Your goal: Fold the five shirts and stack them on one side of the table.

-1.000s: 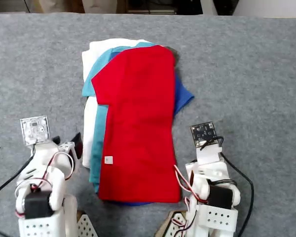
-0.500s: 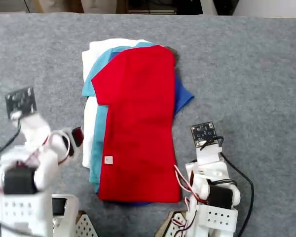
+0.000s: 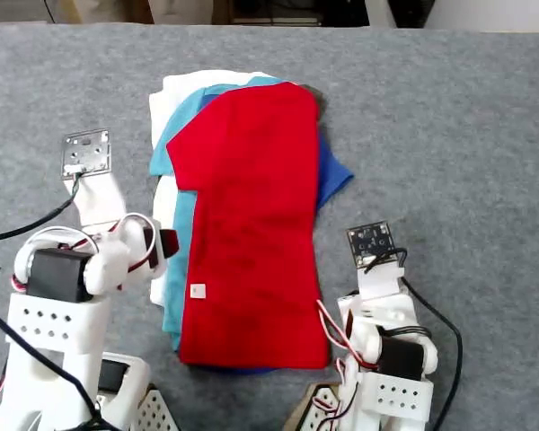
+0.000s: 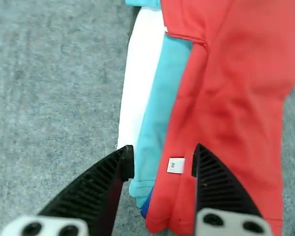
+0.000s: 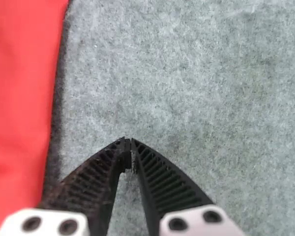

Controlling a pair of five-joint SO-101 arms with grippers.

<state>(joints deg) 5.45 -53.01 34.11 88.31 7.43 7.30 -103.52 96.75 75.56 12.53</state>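
Note:
A pile of shirts lies flat in the middle of the grey table. The red shirt [image 3: 251, 224] is on top, with a teal shirt [image 3: 174, 269], a white shirt [image 3: 162, 215] and a blue shirt [image 3: 334, 175] showing at its edges. My left gripper [image 4: 162, 160] hangs open above the pile's near left edge. The teal shirt [image 4: 157, 108] hem and the red shirt [image 4: 226, 98] with its small white tag [image 4: 175, 165] lie below the gap between its fingers. My right gripper [image 5: 128, 145] is shut over bare table beside the red shirt [image 5: 19, 98], holding nothing.
The grey felt table [image 3: 449, 135] has open room to the right and left of the pile. Both arm bases stand at the near edge, with cables [image 3: 431, 314] trailing beside them.
My left arm has swung up and right from the table's left side to the pile's left edge. The right arm and the shirts have not moved.

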